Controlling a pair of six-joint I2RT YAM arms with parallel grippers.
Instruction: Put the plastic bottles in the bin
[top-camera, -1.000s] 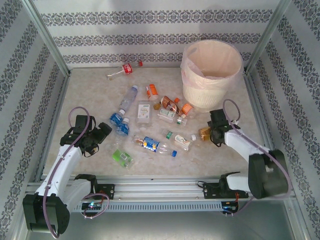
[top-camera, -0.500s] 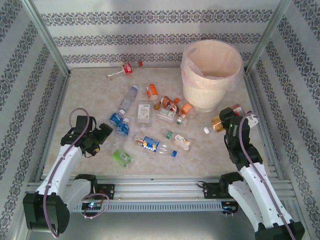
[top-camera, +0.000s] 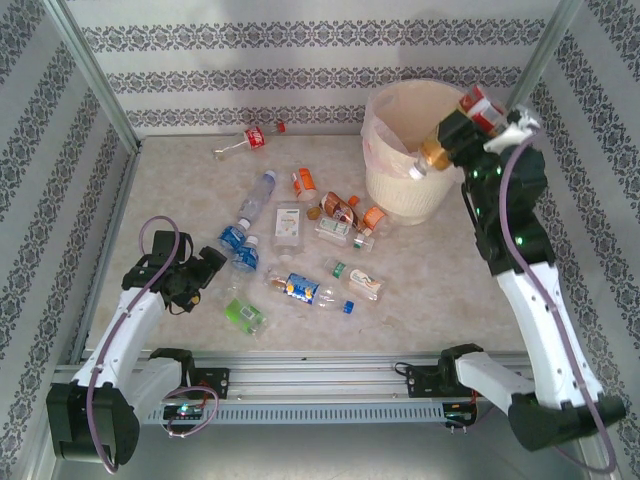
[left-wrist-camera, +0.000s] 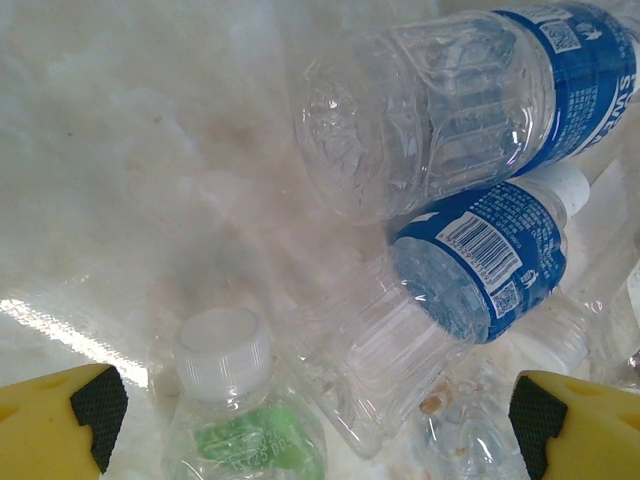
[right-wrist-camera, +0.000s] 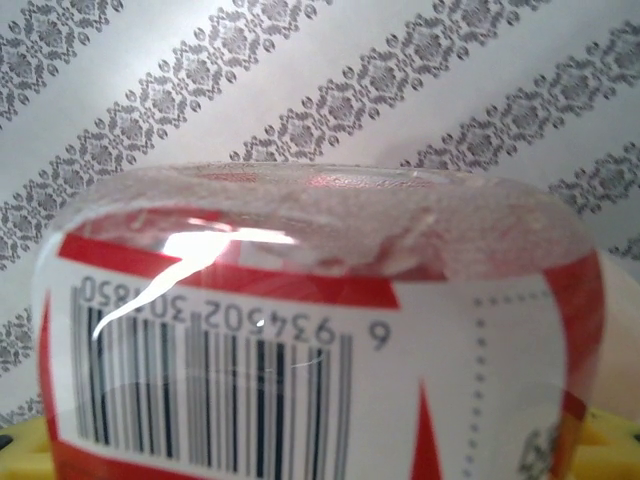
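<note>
Diagonally, held bottle (top-camera: 438, 151) points cap-down (toward bin (top-camera: 400, 196)).

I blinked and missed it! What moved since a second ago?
The right gripper, shut on a bottle, swung it up from the table beside the bin to above the bin's rim. The left gripper stayed open near the blue-labelled bottles, and the other bottles did not move.
</note>
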